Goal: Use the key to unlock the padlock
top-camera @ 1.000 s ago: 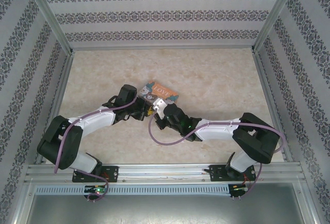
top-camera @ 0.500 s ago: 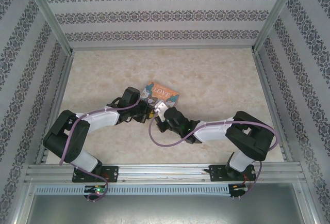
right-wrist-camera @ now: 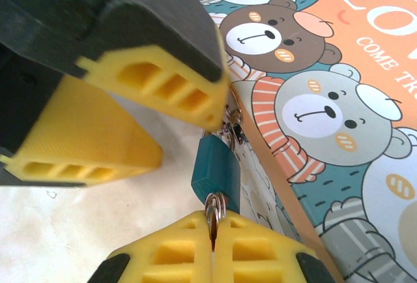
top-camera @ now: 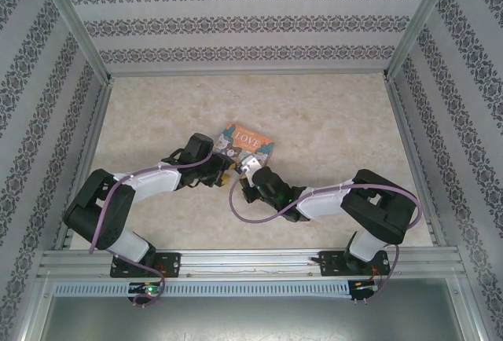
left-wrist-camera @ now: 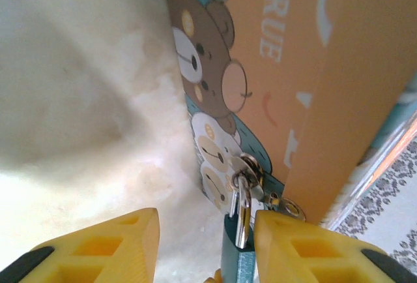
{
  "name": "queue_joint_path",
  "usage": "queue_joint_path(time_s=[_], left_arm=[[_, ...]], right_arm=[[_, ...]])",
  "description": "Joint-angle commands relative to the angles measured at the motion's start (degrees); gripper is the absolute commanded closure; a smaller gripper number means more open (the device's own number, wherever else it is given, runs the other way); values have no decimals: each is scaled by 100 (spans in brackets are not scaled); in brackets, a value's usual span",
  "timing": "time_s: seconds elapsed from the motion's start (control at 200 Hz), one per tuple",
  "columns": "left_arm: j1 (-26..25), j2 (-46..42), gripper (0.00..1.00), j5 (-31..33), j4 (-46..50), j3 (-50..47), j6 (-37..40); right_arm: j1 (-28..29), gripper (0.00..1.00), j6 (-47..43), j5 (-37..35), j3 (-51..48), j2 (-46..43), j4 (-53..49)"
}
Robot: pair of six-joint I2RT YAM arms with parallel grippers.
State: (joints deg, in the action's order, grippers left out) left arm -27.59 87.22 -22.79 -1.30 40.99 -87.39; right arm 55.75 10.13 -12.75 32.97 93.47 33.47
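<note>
Two grippers of mine meet at the middle of the marble-patterned table, just at 6 o'clock of the "LOVE" tin with its cartoon bears. My left gripper comes in from 8 o'clock, my right gripper from 4 o'clock.

The padlock, a small teal body with a thin silver shackle, hangs against the tin's side wall, the shackle up at the tin's metal clasp. I cannot tell whether the shackle has sprung.

My right jaws are pressed together on the key, which enters the padlock's lower end, its ring just above my yellow pads.

My left jaws stand apart. In the left wrist view the padlock sits between the yellow fingers, close against the 3 o'clock one and clear of the 9 o'clock one.
</note>
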Motion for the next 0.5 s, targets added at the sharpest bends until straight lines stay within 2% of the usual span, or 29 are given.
queue_joint_path(time_s=[0.0,0.205,0.495], left_arm=[[158,-291,55,342,627,49,473],[269,-750,49,818,1023,130,1028],[314,-1477,44,1679,1508,388,2054]], right_arm=[[15,100,282,-266,-165,-85,84],[8,100,672,-298,-411,-284,429],[-187,100,1896,-116,-913,-764,893]])
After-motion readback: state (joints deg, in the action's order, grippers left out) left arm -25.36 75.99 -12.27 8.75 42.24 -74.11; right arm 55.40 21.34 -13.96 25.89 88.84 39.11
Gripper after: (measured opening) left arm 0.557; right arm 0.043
